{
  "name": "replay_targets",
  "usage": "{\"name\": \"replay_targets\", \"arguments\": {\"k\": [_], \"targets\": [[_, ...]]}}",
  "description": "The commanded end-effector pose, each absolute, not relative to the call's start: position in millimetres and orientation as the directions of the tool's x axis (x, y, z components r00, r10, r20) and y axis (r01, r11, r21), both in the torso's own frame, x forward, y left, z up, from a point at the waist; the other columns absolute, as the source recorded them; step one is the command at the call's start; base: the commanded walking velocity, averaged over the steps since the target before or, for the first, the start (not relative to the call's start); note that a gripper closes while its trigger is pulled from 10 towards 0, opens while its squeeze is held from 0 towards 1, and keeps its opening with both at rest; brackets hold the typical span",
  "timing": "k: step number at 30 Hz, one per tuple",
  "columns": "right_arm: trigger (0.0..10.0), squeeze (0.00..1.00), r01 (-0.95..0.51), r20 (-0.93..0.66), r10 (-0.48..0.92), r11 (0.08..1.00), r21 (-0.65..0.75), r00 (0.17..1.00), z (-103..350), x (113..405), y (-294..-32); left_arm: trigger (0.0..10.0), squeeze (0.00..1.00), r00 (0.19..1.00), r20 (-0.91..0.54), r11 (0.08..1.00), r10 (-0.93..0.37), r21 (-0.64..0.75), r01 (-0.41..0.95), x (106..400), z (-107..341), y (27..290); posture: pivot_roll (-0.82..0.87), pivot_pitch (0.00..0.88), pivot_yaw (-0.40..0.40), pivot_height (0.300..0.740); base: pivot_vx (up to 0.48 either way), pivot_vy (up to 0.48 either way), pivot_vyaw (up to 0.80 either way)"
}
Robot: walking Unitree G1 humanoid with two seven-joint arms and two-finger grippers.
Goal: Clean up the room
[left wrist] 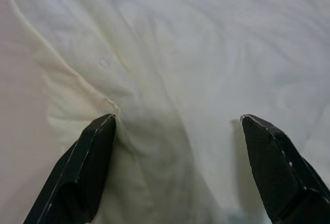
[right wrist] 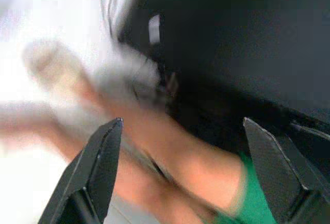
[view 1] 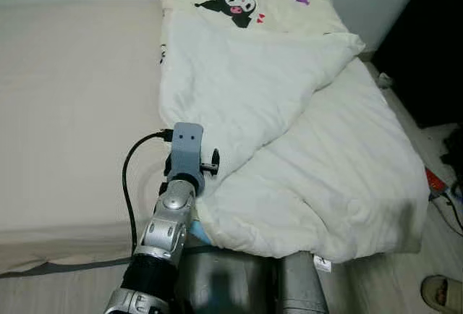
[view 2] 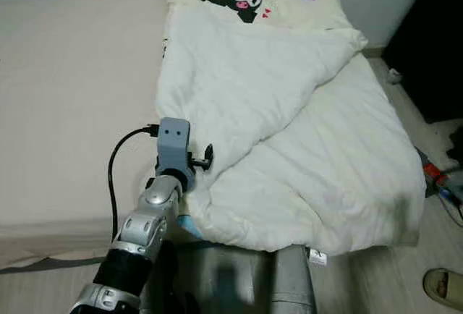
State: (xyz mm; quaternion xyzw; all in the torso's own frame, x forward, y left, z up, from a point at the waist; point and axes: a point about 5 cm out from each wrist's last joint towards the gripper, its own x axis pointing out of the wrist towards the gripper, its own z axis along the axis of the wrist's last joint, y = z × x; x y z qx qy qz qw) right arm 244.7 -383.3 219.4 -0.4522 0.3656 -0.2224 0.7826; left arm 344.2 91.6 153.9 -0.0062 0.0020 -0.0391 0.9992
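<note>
Left wrist view: left tool [left wrist: 178, 123] wide open over the duvet [left wrist: 206, 53], holding nothing.
On the bed [view 1: 72, 111] the white duvet lies on the right half, folded back diagonally; the left arm reaches to its near left edge. Right tool [right wrist: 180, 131] is also wide open and empty, before a blurred person's leg [right wrist: 170, 157].

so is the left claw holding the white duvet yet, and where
Nothing is held. The left claw is open, its black fingers spread over the folded edge of the white quilted duvet near the bed's foot. The right claw is open too.
</note>
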Motion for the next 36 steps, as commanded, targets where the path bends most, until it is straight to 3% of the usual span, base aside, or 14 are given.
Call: {"name": "replay_targets", "arguments": {"k": [1,2,3,4,7,8,9,10,12,14,19,21,27,36], "targets": [[10.0,1.00,0.039,-0.377,-0.620,0.550,-0.834,0.689,213,255,-373,10.0,0.00,0.998,0.006,0.998,-0.055,-0.013,0.055,346,156,98,-0.14,0.268,0.015,0.567,0.000,0.000,0.00],[10.0,1.00,0.039,-0.377,-0.620,0.550,-0.834,0.689,213,255,-373,10.0,0.00,0.998,0.006,0.998,-0.055,-0.013,0.055,346,156,98,-0.14,0.268,0.015,0.567,0.000,0.000,0.00],[10.0,0.80,0.060,-0.365,-0.472,0.672,-0.738,0.802,200,278,-338,10.0,0.00,0.999,0.033,0.999,0.012,0.041,-0.014,353,166,106,-0.13,0.264,0.021,0.567,0.000,0.000,0.00],[10.0,0.80,0.057,-0.358,-0.423,0.708,-0.704,0.832,196,284,-325,10.0,0.00,0.998,0.047,0.997,0.038,0.064,-0.041,355,171,109,-0.13,0.264,0.021,0.567,0.000,0.000,0.00],[10.0,0.80,0.053,-0.353,-0.393,0.728,-0.683,0.849,194,287,-316,10.0,0.00,0.997,0.056,0.995,0.053,0.078,-0.057,356,174,111,-0.13,0.264,0.021,0.567,0.000,0.000,0.00],[10.0,0.00,0.045,-0.342,-0.352,0.751,-0.659,0.871,187,291,-304,10.0,0.00,0.992,0.074,0.988,0.100,0.114,-0.108,360,180,116,-0.13,0.269,0.029,0.567,0.000,0.000,0.00],[10.0,0.00,0.029,-0.337,-0.302,0.780,-0.625,0.892,178,295,-287,10.0,0.00,0.985,0.092,0.976,0.148,0.144,-0.160,364,186,123,-0.13,0.271,0.035,0.567,0.000,0.000,0.00],[10.0,0.00,0.029,-0.337,-0.302,0.780,-0.625,0.892,178,295,-287,10.0,0.00,0.985,0.092,0.976,0.148,0.144,-0.160,364,186,123,-0.13,0.271,0.035,0.567,0.000,0.000,0.00],[10.0,0.00,-0.028,-0.320,-0.184,0.829,-0.559,0.929,167,300,-245,10.0,0.00,0.968,0.130,0.952,0.214,0.196,-0.237,372,199,129,-0.12,0.281,0.044,0.567,0.000,0.000,0.00],[10.0,0.00,-0.042,-0.315,-0.158,0.837,-0.545,0.936,166,300,-235,10.0,0.00,0.965,0.139,0.946,0.224,0.207,-0.249,374,202,130,-0.12,0.283,0.046,0.567,0.000,0.000,0.00],[10.0,0.00,-0.116,-0.312,-0.055,0.857,-0.502,0.948,162,298,-198,10.0,0.00,0.978,0.111,0.961,0.176,0.197,-0.196,387,207,115,-0.14,0.320,0.065,0.567,0.000,0.000,0.00],[10.0,0.00,-0.151,-0.308,0.004,0.878,-0.455,0.951,158,293,-179,10.0,0.00,0.996,0.049,0.987,0.078,0.136,-0.084,401,210,98,-0.14,0.344,0.074,0.567,0.000,0.000,0.00],[10.0,0.00,-0.179,-0.304,0.056,0.902,-0.393,0.951,154,279,-163,10.0,0.00,0.998,-0.033,0.999,-0.050,-0.022,0.049,413,221,79,-0.16,0.403,0.109,0.567,0.000,0.000,0.00],[10.0,0.00,-0.274,-0.252,0.208,0.925,-0.263,0.945,167,249,-136,10.0,0.00,0.998,0.055,1.000,-0.013,0.012,0.012,422,255,81,-0.19,0.504,0.146,0.567,0.000,0.000,0.00]]}}
